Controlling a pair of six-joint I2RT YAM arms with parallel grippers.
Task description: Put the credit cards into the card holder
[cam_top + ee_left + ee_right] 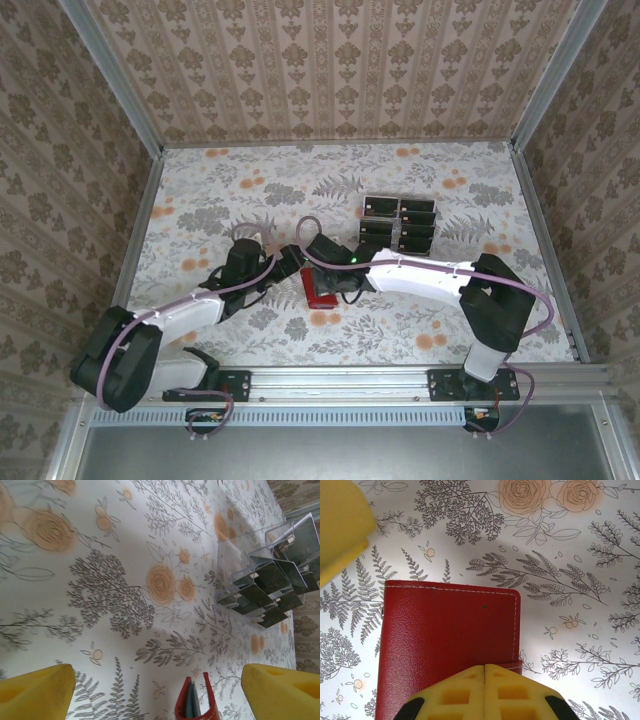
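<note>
The card holder (445, 640), a red wallet, is held up above the flowered table (200, 200). My right gripper (484, 680) is shut, its yellow pads pressed together on the wallet's near edge. In the left wrist view the card holder (196, 705) shows edge-on, its two covers slightly apart with something dark between them. It sits between the widely spread yellow fingers (35, 692) of my open left gripper (157, 682), which do not touch it. The black credit cards (272, 582) stand in a clear rack (398, 222) further back. In the top view both grippers meet at the card holder (318, 292).
The table is walled in by patterned panels with metal rails (540, 250) along its sides. The clear rack (240, 550) stands to the right of centre, a short way beyond the wallet. One left finger (340, 520) shows at the upper left of the right wrist view.
</note>
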